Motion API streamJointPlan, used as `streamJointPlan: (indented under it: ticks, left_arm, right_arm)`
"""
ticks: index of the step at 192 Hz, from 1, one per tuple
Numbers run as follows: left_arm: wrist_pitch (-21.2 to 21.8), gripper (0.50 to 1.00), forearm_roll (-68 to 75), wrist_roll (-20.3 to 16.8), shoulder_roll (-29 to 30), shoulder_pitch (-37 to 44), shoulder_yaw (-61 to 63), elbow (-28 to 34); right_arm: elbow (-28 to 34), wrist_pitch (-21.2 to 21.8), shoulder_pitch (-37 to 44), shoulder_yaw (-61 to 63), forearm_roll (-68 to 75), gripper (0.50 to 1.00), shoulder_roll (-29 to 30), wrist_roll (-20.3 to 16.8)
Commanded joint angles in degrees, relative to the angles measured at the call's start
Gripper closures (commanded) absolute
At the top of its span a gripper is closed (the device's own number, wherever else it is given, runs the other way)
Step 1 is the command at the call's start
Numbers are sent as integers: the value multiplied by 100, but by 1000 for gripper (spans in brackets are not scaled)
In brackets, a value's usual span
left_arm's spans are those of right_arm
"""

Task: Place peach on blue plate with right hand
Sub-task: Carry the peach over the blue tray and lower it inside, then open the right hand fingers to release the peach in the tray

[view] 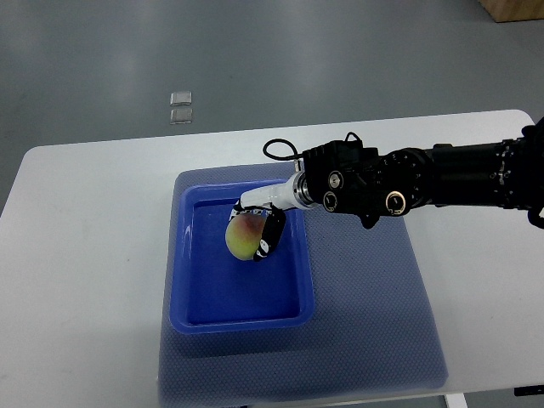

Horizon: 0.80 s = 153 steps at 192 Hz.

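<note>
A peach [241, 239], yellow with a red blush, sits over the middle of the blue plate [197, 306], a deep rectangular tray on the table. My right hand [259, 228] reaches in from the right edge and its black and white fingers [270, 238] curl around the peach's top and right side. Whether the peach rests on the tray floor or hangs just above it, I cannot tell. The left arm does not show.
The blue plate stands on a grey-blue mat [374, 314] that covers the middle of the white table [85, 255]. Two small clear squares [180, 108] lie on the grey floor beyond the table's far edge. A brown box corner [514, 8] shows at top right.
</note>
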Motion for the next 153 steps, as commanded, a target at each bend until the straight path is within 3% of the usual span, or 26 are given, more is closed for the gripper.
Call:
streamJointPlan:
  ticks: [1, 21, 26, 28, 32, 33, 42, 43, 57, 99, 153]
  left_arm:
    - [-1, 500, 1, 4, 0, 0, 8, -14]
    - [-1, 500, 1, 4, 0, 0, 8, -14]
    - [-1, 500, 1, 4, 0, 0, 8, -6]
    - [-1, 500, 1, 4, 0, 0, 8, -6]
    - [-1, 500, 1, 4, 0, 0, 8, -6]
    - [-1, 500, 1, 4, 0, 0, 8, -14]
    - [-1, 500, 1, 4, 0, 0, 8, -14]
    - [-1, 500, 1, -4, 0, 0, 8, -14]
    - [-1, 500, 1, 4, 0, 0, 8, -6]
    - [-1, 500, 1, -4, 0, 0, 17, 21]
    - [-1, 500, 1, -4, 0, 0, 8, 21]
  right_arm:
    - [0, -136, -78, 20, -22, 1000, 0, 11]
    - [0, -233, -114, 29, -22, 1000, 0, 81]
    - [0, -268, -122, 29, -22, 939, 0, 116]
    - [0, -268, -122, 29, -22, 938, 0, 116]
    - [0, -285, -122, 29, -22, 887, 0, 134]
    - [0, -294, -122, 29, -22, 851, 0, 134]
    - [0, -294, -122, 29, -22, 850, 0, 134]
    - [0, -320, -131, 81, -13, 703, 0, 134]
    - [0, -294, -140, 240, -4, 636, 0, 134]
    - [0, -268, -131, 258, 40, 577, 0, 134]
    - [-9, -224, -17, 372, 66, 568, 0, 125]
